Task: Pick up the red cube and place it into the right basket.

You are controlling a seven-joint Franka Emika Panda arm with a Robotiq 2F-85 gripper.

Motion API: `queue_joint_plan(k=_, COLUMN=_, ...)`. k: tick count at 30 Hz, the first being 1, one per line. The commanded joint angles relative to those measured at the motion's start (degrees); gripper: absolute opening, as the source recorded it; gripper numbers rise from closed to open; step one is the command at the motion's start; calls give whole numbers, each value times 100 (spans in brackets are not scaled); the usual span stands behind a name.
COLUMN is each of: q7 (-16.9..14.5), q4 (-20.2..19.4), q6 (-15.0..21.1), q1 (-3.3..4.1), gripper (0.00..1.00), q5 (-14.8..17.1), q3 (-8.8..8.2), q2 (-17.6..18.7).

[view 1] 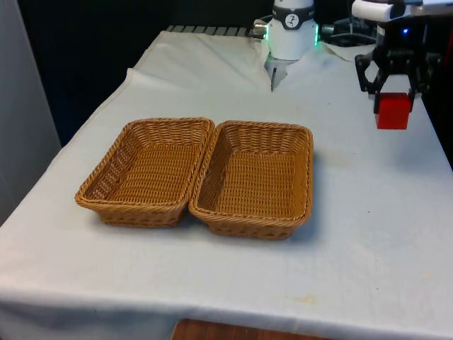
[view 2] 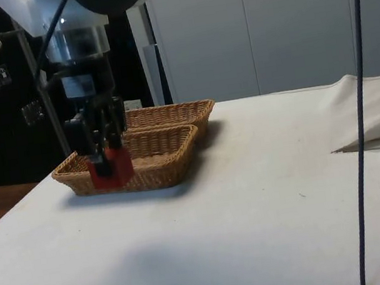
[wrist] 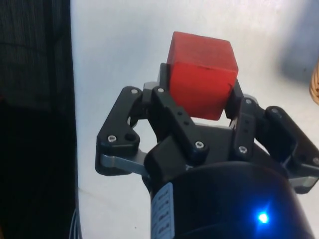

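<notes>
1. The gripper (view 1: 393,91) hung above the tabletop (view 1: 368,234) near its edge on the front view's right, clamped on the red cube (view 1: 393,110).
2. Two wicker baskets stood side by side, rims touching: the left basket (view 1: 147,171) and the right basket (view 1: 257,178).

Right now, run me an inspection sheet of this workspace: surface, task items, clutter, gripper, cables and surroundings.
Surface: table under a white cloth, creased at the far end.
Job's things: red cube held in the air, off to the front view's right of the right basket; left basket touches it.
Clutter: nothing seen.
Gripper: gripper shut on the cube.
Cables: dark cable hangs in the side view.
Surroundings: black curtains, dark cabinets.
</notes>
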Motion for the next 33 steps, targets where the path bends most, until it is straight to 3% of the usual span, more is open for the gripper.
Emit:
queue_joint_plan(k=1, q7=-86, q4=0, q6=-52, q1=-11, gripper=2, q5=-11, q3=-6, q2=-29)
queue_joint_plan(k=3, q7=-223, q4=-11, q6=-69, q1=-29, gripper=2, q5=11, q3=-40, q2=-46)
queue_joint_plan(k=4, q7=-126, q4=0, q6=-17, q1=0, gripper=2, q5=0, q3=-34, q2=-11)
queue_joint_plan(k=12, q7=-590, q4=-23, q6=-103, q1=-80, gripper=2, q5=86, q3=-206, q2=-46)
queue_joint_plan(k=13, q7=-521, q4=-6, q6=-80, q1=-40, gripper=2, q5=23, q3=-229, q2=-17)
queue_joint_plan(k=14, q7=-630, q4=-23, q6=-109, q1=-92, gripper=2, q5=92, q3=-223, q2=-46)
queue_joint_plan(k=21, q7=-922, q4=-6, q6=-120, q1=-155, gripper=2, q5=166, q3=-390, q2=-29)
queue_joint_plan(k=22, q7=-963, q4=0, q6=-120, q1=-155, gripper=2, q5=178, q3=-413, q2=-29)
queue_joint_plan(k=23, q7=-911, q4=-6, q6=-86, q1=-109, gripper=2, q5=120, q3=-458, q2=-17)
queue_joint_plan(k=24, q7=-1008, q4=0, q6=-120, q1=-160, gripper=2, q5=201, q3=-441, q2=-23)
queue_joint_plan(k=29, q7=-1255, q4=17, q6=-132, q1=-206, gripper=2, q5=281, q3=-584, q2=-6)
queue_joint_plan(k=30, q7=-1289, q4=17, q6=-132, q1=-206, gripper=2, q5=298, q3=-607, q2=-6)
queue_joint_plan(k=31, q7=-1197, q4=-6, q6=-86, q1=-155, gripper=2, q5=212, q3=-636, q2=-17)
queue_joint_plan(k=32, q7=-1341, q4=23, q6=-138, q1=-212, gripper=2, q5=315, q3=-642, q2=0)
queue_joint_plan(k=33, q7=-1387, q4=23, q6=-138, q1=-218, gripper=2, q5=327, q3=-670, q2=0)
